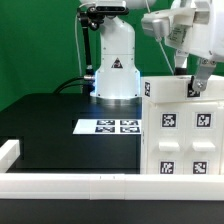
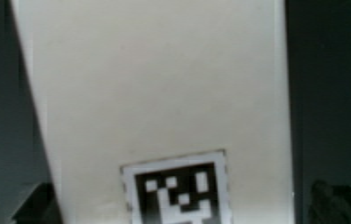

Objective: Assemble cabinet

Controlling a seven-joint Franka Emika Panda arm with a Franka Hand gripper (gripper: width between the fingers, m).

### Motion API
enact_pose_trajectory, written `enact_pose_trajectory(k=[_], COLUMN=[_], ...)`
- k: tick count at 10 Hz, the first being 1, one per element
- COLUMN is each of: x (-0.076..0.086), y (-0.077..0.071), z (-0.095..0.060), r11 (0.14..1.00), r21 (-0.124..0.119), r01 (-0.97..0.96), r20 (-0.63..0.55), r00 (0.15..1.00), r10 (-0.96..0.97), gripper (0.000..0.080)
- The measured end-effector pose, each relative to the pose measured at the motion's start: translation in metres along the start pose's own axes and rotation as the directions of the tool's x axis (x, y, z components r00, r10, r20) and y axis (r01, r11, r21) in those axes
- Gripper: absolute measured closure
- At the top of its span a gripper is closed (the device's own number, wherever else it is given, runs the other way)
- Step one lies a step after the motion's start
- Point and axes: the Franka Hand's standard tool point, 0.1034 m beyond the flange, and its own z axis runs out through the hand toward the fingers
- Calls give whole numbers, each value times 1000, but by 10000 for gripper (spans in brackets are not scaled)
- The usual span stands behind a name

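The cabinet (image 1: 183, 135) is a large white boxy unit with several black-and-white tags on its face, standing at the exterior view's right. My gripper (image 1: 194, 88) hangs over its top edge, with the fingertips at the upper rim. In the wrist view a white panel of the cabinet (image 2: 154, 90) with one tag (image 2: 175, 192) fills the space between my fingers (image 2: 33, 206). The fingers sit wide apart at either side of the panel, with a dark gap on each side. The gripper looks open and not clamped on it.
The marker board (image 1: 108, 126) lies flat on the black table (image 1: 50, 135) in front of the arm's white base (image 1: 115, 72). A white wall (image 1: 70, 186) runs along the table's near edge, with a short white piece (image 1: 8, 150) at the exterior view's left.
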Motion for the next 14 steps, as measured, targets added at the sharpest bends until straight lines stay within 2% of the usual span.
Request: enact_pose_trajectory(k=[2,3,4,7,8,9,10,12,13,14], x=[0,-1,-1,-2,-1,0,1,0,0,0], y=[0,0,0,0,-3,-7,-6,-4,-4,-4], z=[0,0,0,-1,0,0,-1,0,-1,-1], r11=[999,999,999,936,854,722,540,422,317,253], r21=[-1,-1,-1,8,33,83,141,138,128,122], r01=[-37,-38,-55,-352,-519,-687,-829,-896,-940,-960], r20=[0,0,-1,4,10,31,57,74,88,95], r00=[999,999,999,936,855,726,552,434,329,266], r10=[37,38,55,352,519,687,832,898,940,959], gripper=[151,251,249,249,249,249,249,249,249,248])
